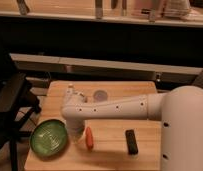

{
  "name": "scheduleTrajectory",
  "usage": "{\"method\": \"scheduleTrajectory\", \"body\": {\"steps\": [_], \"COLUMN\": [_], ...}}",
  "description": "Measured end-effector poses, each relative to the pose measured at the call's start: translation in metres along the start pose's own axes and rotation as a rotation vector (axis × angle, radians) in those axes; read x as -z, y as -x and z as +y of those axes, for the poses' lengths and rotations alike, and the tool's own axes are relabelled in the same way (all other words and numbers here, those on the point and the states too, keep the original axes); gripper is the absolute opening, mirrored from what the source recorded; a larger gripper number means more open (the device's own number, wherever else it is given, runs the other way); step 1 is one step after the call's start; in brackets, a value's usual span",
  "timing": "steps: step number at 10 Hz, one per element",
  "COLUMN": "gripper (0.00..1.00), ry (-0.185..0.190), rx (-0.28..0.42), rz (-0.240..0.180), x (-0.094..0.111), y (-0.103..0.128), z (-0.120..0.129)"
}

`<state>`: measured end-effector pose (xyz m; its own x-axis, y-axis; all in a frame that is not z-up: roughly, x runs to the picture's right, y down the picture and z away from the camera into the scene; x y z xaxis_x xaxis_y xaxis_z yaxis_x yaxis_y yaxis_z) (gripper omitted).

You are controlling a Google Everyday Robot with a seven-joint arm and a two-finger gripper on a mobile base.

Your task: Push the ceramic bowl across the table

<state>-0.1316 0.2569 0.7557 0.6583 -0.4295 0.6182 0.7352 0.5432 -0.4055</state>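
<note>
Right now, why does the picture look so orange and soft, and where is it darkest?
Camera view: warm, dim light tints the table and ceramic bowl; edges look soft throughout; the background behind the table is darkest; the gripper sits low beside the bowl, in the arm's shadow.
</note>
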Motion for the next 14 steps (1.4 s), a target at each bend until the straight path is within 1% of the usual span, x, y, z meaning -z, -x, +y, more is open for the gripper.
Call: {"method": "scheduleTrajectory", "body": {"steps": [14], "gripper": [0.01], "ry": [-0.009], "rx": [0.034], "rz": [-0.014], "x": [0.0032], "y": [-0.0036], "z": [-0.0057]}}
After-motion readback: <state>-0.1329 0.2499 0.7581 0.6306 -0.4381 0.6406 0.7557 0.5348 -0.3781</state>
